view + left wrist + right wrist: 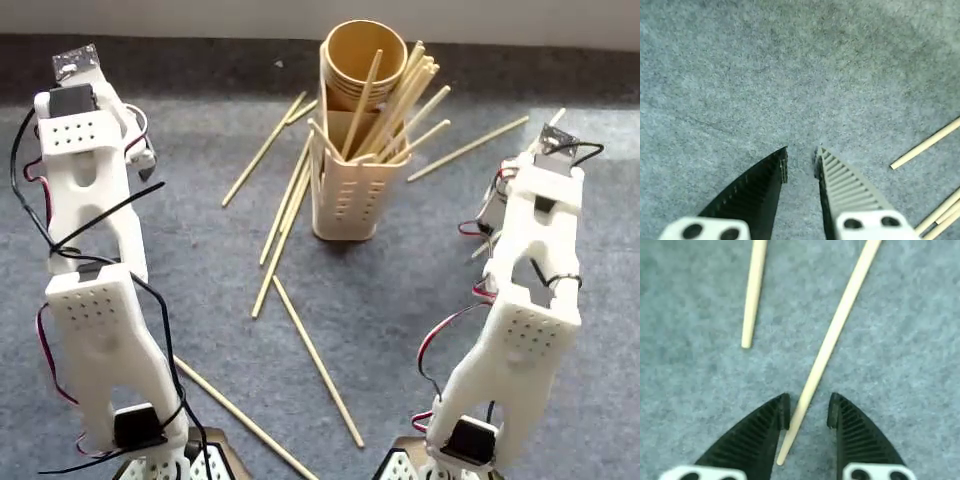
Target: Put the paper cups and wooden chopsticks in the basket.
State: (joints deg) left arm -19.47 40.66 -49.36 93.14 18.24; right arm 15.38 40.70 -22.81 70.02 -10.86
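1. Right gripper [808,411] hangs low over the grey mat [900,365], to the right of the basket. Its jaws are parted a moderate way. One chopstick [832,340] lies on the mat and runs between the fingertips, close against one finger, with the jaws not closed on it. A second chopstick [753,295] lies near it, outside the jaws.
2. Left gripper [801,159] sits well to the left of the basket, jaws apart by a narrow slit with bare mat between them. A chopstick end [925,146] lies off to one side.
3. On the robot's side of the basket, a long loose chopstick [316,362] lies flat and slants away from the basket's foot. Another stick [240,420] lies farther out, toward the left arm [95,320].
4. Several scattered chopsticks [285,215] fan across the mat just left of the basket.
5. Between the two arms the basket [350,205] stands upright. It holds the nested paper cups [362,60] and a bundle of chopsticks [400,110] that leans out over the rim, at least one of them in front of the top cup.
6. Beyond the basket's right side, a single stray chopstick [470,148] lies on the mat.
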